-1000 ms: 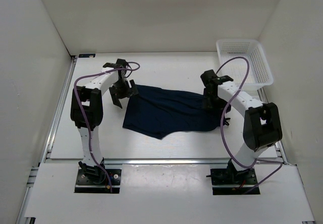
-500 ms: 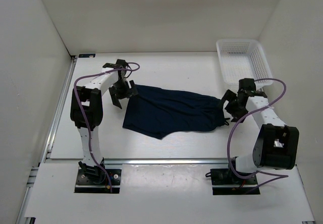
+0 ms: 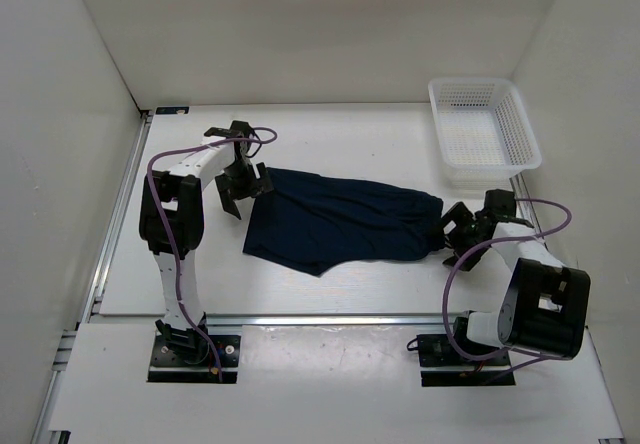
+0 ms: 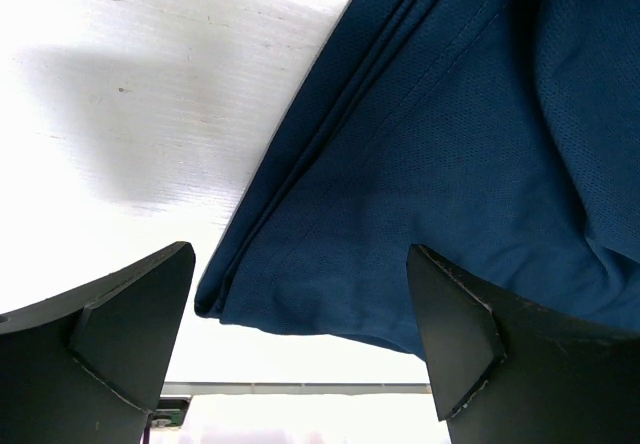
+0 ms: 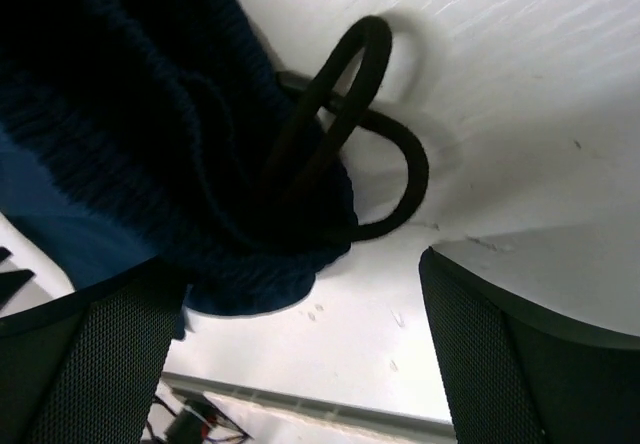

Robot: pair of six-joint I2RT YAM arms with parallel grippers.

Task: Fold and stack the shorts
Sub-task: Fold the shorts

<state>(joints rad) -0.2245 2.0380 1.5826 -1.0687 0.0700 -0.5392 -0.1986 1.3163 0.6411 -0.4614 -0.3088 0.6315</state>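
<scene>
the shorts (image 3: pixel 335 226) are lying flat on the counter (image 3: pixel 330 134), near the basket (image 3: pixel 485 129) but outside it, seemingly folded once. the right gripper (image 3: pixel 455 231), at the end nearest the basket, and the left gripper (image 3: pixel 245 189), at the farthest end, are hovering released, grasping nothing. further folding is looking due.

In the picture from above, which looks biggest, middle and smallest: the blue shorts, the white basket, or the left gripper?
Biggest: shorts, spread flat on the table.
Next: basket, clearly smaller, though it sits farther from the camera.
Smallest: left gripper.
</scene>
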